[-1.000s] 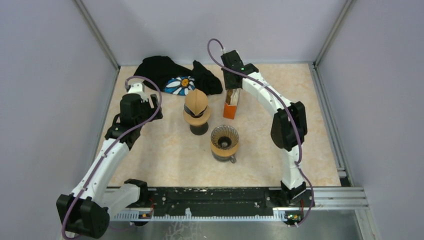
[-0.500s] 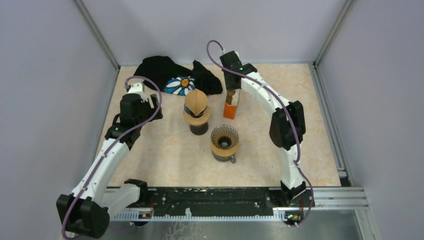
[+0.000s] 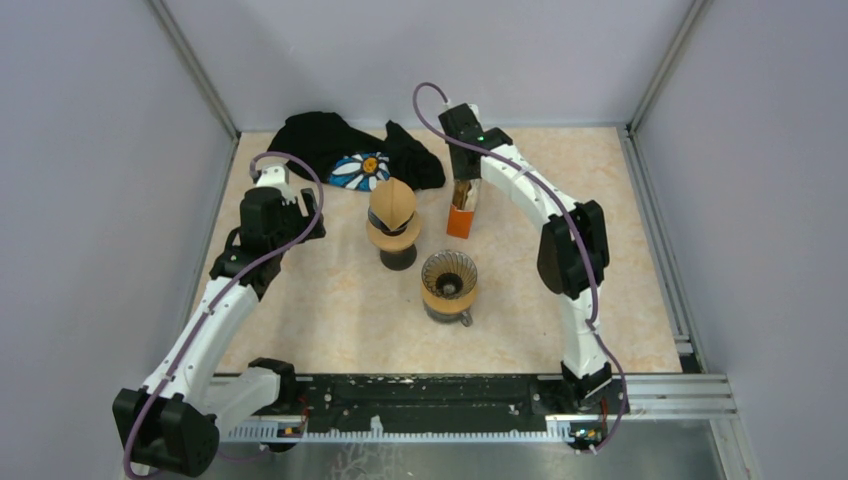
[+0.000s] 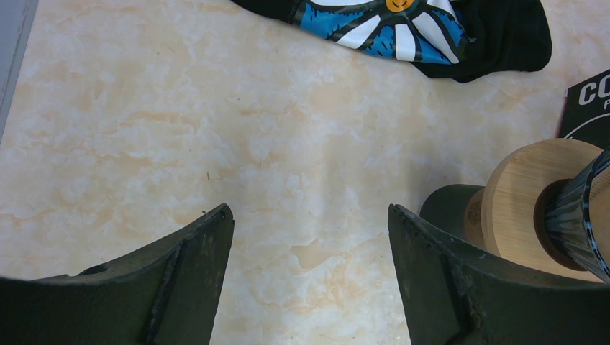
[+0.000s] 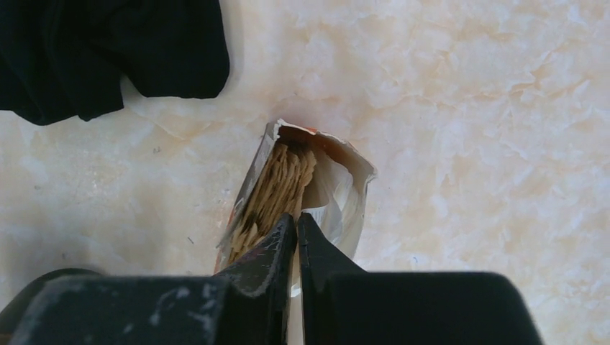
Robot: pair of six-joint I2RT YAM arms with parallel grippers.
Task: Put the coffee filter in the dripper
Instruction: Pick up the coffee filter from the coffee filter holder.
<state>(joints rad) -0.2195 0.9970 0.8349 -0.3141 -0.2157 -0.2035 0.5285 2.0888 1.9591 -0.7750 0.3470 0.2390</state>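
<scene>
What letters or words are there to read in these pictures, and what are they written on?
"CO": white letters on the filter bag's black side panel behind the wooden collar, cut off by the edge of the left wrist view.
"P": just below on the same panel, also cut off.
Filter bag: no other print that can be read.
Cloth: a daisy picture, no words.
Top view: any writing is too small to read.

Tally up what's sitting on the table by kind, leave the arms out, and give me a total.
Black cloth with daisy print: 1
Orange filter packet: 1
Dripper with wooden collar: 1
Dripper with a paper filter in it, on a black base: 1
Total: 4
Not counted separately: the printed black panel at the edge of the left wrist view, which is the filter packet's side.
</scene>
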